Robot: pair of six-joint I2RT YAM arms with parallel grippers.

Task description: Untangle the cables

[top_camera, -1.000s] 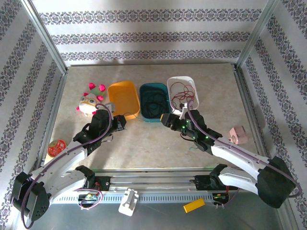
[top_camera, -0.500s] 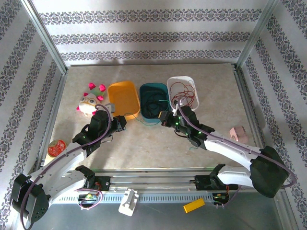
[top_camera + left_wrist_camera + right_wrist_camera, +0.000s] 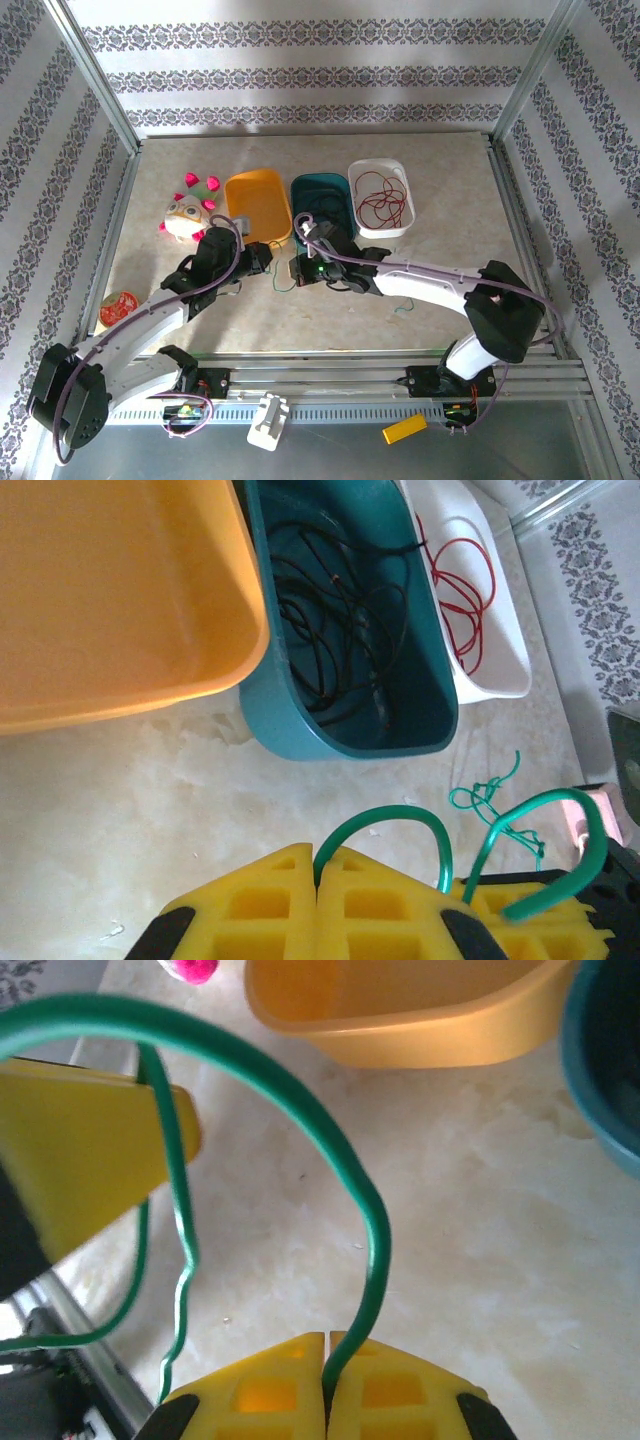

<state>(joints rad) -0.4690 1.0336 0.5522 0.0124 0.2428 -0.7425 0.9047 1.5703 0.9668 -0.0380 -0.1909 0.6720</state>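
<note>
Seemingly clear of teal tray (image 3: 330,742)'s rim, green cable (image 3: 385,811) crosses bare table (image 3: 120,810).

White arms (image 3: 140,325), black joints (image 3: 505,315) (purple cables (image 3: 420,266) run alongside), yellow fingers (image 3: 270,905).

Left tool (image 3: 318,872) and right tool (image 3: 327,1352), jaws together.

You see a beige marbled table (image 3: 450,220) under the left end effector (image 3: 268,258); beyond it, striped patterned wallpaper (image 3: 320,80) in a metal frame (image 3: 98,80).
</note>
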